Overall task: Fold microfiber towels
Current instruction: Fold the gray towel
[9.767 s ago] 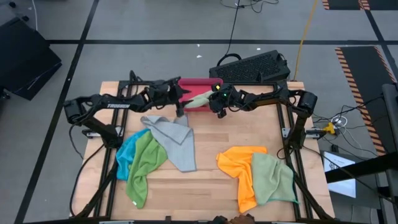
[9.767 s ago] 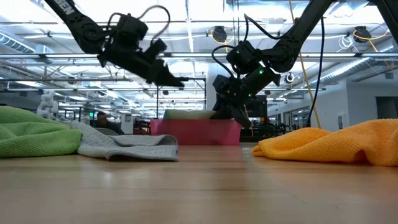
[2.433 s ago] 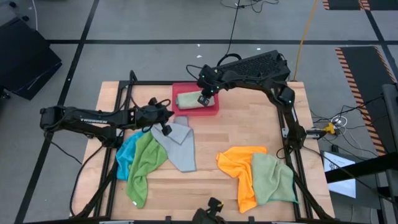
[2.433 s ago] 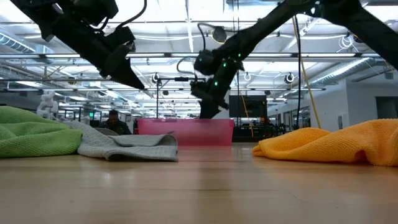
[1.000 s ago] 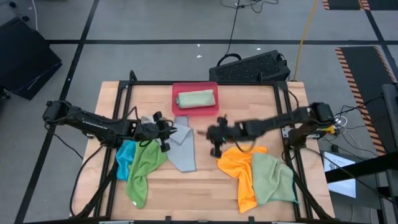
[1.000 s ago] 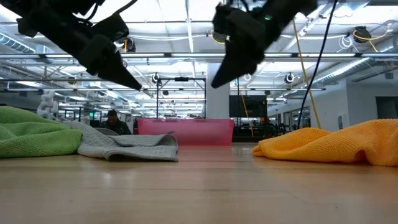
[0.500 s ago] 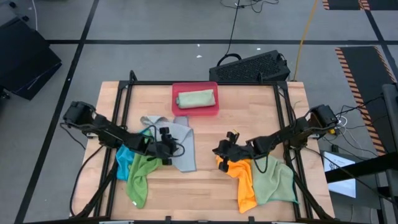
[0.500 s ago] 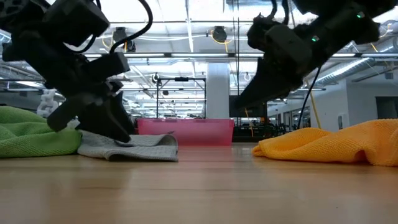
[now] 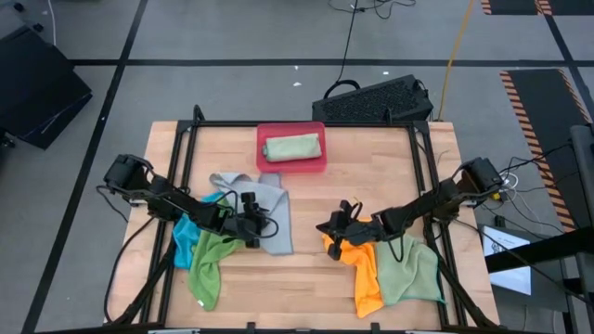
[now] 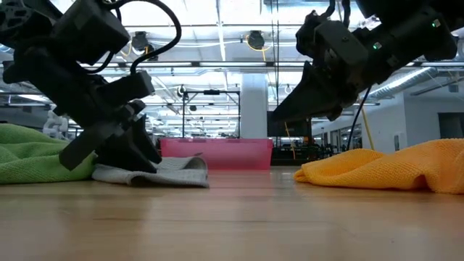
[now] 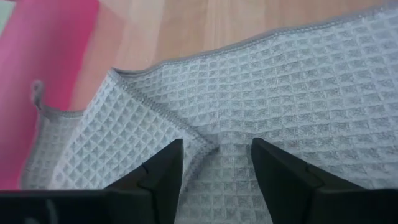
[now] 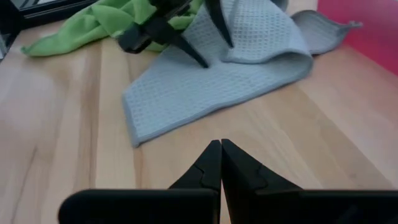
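Wooden table (image 9: 306, 199), left gripper (image 9: 263, 225) parted on grey towel (image 9: 276, 223), right gripper (image 9: 324, 228) closed, empty.

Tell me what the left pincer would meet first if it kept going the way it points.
The grey towel: the left pincer, open, points straight at its folded edge, apparently very close.

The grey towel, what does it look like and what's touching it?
The grey towel is a soft cloth with a bumpy waffle weave and a stitched hem. It lies rumpled and partly folded over itself on the wooden table, beside the green towel. The left end effector is down on it with its fingers open.
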`<action>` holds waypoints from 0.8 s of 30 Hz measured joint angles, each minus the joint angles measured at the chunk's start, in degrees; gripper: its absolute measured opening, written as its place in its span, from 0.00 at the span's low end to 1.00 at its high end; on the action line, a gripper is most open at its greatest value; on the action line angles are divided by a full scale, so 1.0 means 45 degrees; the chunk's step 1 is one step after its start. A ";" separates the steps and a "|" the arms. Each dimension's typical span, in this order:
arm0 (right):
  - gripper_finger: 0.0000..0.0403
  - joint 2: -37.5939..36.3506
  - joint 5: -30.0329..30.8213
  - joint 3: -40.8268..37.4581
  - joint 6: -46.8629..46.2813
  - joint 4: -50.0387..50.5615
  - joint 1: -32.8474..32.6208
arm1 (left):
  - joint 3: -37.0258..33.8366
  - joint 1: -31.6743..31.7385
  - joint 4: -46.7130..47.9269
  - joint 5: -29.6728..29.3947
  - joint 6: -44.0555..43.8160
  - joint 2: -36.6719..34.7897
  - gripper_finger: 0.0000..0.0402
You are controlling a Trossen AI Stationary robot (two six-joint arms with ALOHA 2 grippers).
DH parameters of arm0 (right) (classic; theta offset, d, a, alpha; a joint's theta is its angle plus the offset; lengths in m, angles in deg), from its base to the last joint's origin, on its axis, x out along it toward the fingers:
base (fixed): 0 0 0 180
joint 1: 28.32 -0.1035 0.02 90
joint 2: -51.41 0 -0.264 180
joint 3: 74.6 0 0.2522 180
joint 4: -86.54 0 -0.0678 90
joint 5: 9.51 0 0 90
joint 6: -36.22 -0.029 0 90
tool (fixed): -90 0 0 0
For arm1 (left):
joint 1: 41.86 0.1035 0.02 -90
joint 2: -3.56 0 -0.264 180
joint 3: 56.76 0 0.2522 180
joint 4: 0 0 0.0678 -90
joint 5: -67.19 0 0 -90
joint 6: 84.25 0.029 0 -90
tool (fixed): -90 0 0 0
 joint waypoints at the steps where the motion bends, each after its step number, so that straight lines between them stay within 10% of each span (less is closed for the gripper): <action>1: 0.00 0.0139 -0.0004 0.0000 0.0093 -0.0275 -0.0005 | -0.0004 0.0002 0.0044 -0.0122 0.0187 0.0000 0.49; 8: 0.00 0.0825 -0.0019 0.0000 0.0559 -0.1341 0.0194 | -0.0010 0.0271 0.0131 -0.0369 0.0802 0.0005 0.51; 19: 0.00 0.1478 -0.0055 0.0000 0.0456 -0.2193 -0.0087 | -0.0025 0.0424 -0.0495 0.1342 0.0140 0.0039 0.18; 24: 0.00 0.1575 -0.0053 0.0005 0.0345 -0.2253 -0.0078 | 0.0080 -0.0477 -0.0710 -0.0143 0.0612 -0.0198 0.20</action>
